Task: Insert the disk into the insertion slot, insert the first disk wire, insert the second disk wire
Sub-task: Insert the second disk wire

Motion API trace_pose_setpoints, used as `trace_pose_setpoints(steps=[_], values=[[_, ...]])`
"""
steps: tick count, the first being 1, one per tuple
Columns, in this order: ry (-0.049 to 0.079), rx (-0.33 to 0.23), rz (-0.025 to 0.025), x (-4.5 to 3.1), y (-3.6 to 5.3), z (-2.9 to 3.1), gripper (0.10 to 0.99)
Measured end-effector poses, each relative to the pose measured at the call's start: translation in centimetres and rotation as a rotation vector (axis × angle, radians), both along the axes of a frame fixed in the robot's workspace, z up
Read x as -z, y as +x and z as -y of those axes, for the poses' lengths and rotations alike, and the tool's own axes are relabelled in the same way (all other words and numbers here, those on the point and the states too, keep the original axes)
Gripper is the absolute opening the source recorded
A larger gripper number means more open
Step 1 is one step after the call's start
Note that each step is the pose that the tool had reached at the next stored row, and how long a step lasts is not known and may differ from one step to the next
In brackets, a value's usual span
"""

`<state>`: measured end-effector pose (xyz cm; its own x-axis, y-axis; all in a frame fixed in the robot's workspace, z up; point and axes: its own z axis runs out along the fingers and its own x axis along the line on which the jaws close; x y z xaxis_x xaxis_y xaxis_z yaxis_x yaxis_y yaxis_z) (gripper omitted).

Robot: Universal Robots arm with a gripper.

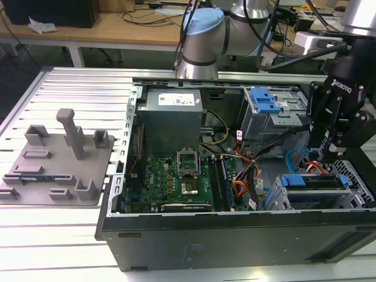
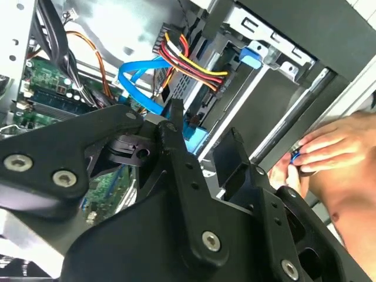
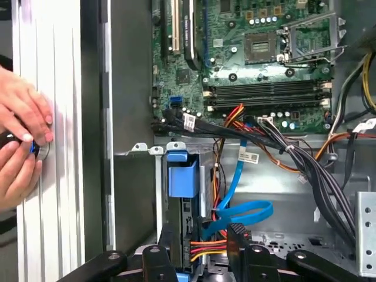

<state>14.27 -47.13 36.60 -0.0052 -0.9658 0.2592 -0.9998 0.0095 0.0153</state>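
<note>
The disk [image 1: 314, 181], in its blue carrier, lies inside the insertion slot [image 1: 356, 171], the grey perforated cage at the case's front corner on the exterior view's right. My gripper [image 1: 324, 154] hangs just above the disk's inner end. In both wrist views my gripper [image 3: 201, 241] [image 2: 205, 132] is open, its fingers astride a red, yellow and orange wire bundle [image 3: 207, 249] [image 2: 194, 61]. That bundle runs to the disk's end. A blue flat cable [image 3: 247, 211] [image 2: 138, 73] loops beside it and ends near one finger. The connectors themselves are hidden.
Another grey bay with a blue latch [image 1: 264, 100] sits behind the gripper. The motherboard [image 1: 176, 176] and power supply [image 1: 170, 114] fill the case's left part, with black cable bundles [image 3: 305, 158] between. A person's hands [image 3: 20, 135] rest outside the case wall. A grey fixture plate [image 1: 59, 155] lies at left.
</note>
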Motion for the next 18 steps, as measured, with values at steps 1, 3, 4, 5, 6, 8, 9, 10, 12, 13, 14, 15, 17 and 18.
trace_pose_setpoints(steps=[1,3,4,5,6,8,9,10,12,13,14,15,17,18], values=[[-0.003,-0.036,0.0000,0.00,0.00,-0.05,0.482],[-0.005,-0.051,-0.0001,0.02,-0.08,-0.20,0.482],[-0.008,-0.053,-0.0001,0.03,-0.42,-0.33,0.482],[-0.009,-0.053,-0.0002,0.04,-0.73,-0.34,0.482],[-0.010,-0.053,-0.0002,0.06,-1.04,-0.35,0.482],[-0.013,-0.053,-0.0002,0.20,-1.23,-0.35,0.482],[-0.015,-0.053,-0.0003,0.34,-1.23,-0.35,0.482],[-0.018,-0.054,-0.0004,0.40,-1.22,-0.35,0.482],[-0.023,-0.056,-0.0005,0.49,-1.11,-0.35,0.482],[-0.025,-0.057,-0.0005,0.50,-1.08,-0.36,0.482],[-0.031,-0.061,-0.0005,0.52,-1.07,-0.37,0.482],[-0.036,-0.065,-0.0007,0.52,-1.07,-0.43,0.482],[-0.041,-0.070,-0.0008,0.54,-1.07,-0.54,0.482],[-0.041,-0.071,-0.0008,0.55,-1.07,-0.57,0.482]])
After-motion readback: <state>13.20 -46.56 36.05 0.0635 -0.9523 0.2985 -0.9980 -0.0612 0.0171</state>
